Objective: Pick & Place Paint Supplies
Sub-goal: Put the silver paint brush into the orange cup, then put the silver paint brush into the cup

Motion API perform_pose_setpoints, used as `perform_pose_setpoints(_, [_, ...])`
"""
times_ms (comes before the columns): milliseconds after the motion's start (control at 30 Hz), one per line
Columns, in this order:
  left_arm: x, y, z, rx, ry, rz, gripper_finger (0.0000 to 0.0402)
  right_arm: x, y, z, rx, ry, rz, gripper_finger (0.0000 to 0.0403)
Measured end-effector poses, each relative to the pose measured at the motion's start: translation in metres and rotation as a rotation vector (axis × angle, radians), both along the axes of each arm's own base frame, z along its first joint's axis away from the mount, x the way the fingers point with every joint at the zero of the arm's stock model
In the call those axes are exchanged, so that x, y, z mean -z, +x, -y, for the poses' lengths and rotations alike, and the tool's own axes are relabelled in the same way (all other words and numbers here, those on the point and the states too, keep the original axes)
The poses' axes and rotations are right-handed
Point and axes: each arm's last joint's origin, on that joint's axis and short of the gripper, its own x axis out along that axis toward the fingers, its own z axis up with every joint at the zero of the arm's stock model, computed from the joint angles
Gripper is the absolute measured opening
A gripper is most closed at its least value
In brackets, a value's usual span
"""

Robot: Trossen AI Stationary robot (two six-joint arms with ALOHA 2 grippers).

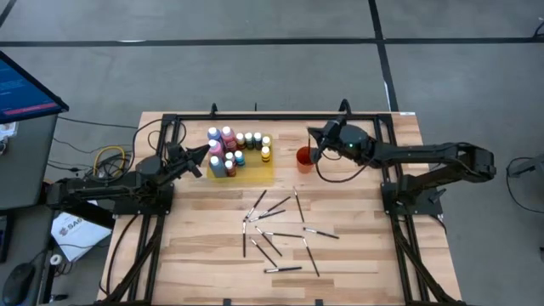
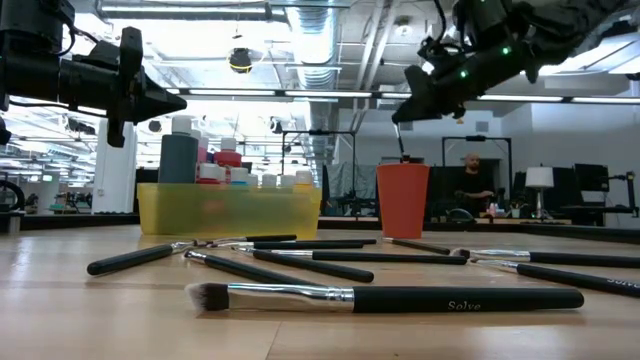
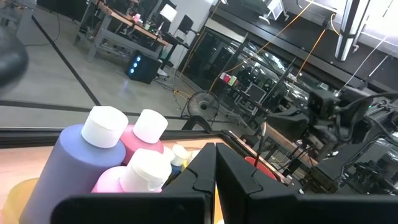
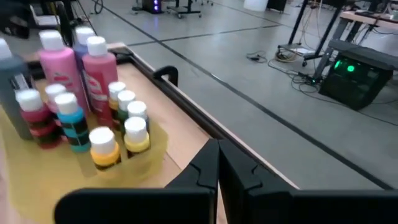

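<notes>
Both claws (image 1: 206, 153) (image 1: 313, 134) closed, raised.

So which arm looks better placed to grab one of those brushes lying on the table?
Probably the right: its end effector hangs by the orange cup, nearer the scattered brushes; the left end effector sits by the paint bottles.

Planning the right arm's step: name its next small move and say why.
Probably swing the right gripper away from the small orange-red cup toward the thin dark brushes scattered on the wooden table. Its fingers are shut on a thin brush above the cup, and no other brush lies in reach there. The left gripper waits, also shut, beside the paint bottles in the yellow bin.
</notes>
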Motion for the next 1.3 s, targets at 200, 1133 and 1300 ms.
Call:
perform_pose_setpoints(200, [0.0,0.0,0.0,0.0,0.0,0.0,0.0001,0.003,-0.001,-0.001,-0.006,0.0,-0.005,0.0002])
perform_pose_setpoints(1133, [-0.001,0.0,0.0,0.0,0.003,0.015,0.0001,-0.034,0.042,-0.116,-0.382,0.486,-0.655,0.0187])
perform_pose_setpoints(1300, [-0.001,0.0,0.0,0.0,0.003,0.015,0.0001,0.008,0.059,-0.153,-0.532,0.512,-0.837,0.0192])
